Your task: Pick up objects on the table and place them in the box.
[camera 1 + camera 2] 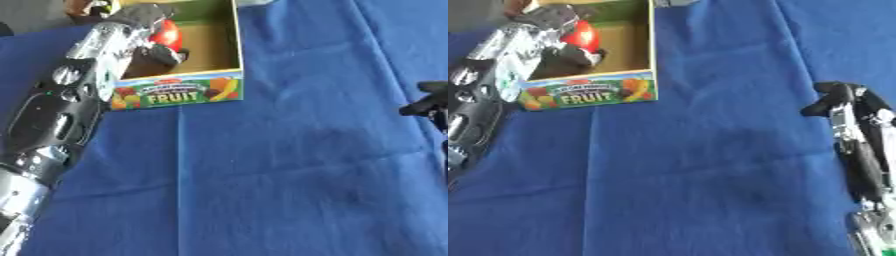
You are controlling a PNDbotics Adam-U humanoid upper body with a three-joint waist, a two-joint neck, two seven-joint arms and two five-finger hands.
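Nearest the camera: the left forearm [39, 145], silver and black, entering from the lower left and running up to the box [223, 50]. The box sits at the upper left of the table; its front panel reads "FRUIT" with printed fruit pictures.

Left hand [153, 35]: inside the box, over its left half, fingers curled round a red round object [168, 34], most likely a toy fruit. So the hand is grasping it, not released. The red object is within the box walls; whether it touches the box floor cannot be told.

Right hand [842, 102]: well to the right of the box, at the table's right edge. Fingers look curled with nothing between them; idle.

Progress (judgement): the carry of the red object is essentially done; what remains for it is opening the fingers and drawing the arm back out. The blue cloth [289, 165] covering the table shows no other loose objects in front of or to the right of the box. If this is the last one, the task is close to complete. Anything off the edges of the views is unknown.

Obstructions: none on the cloth. The near left wall of the box sits close against the forearm; withdrawing could drag or tip the box. The cloth has creases below the box, of no consequence.
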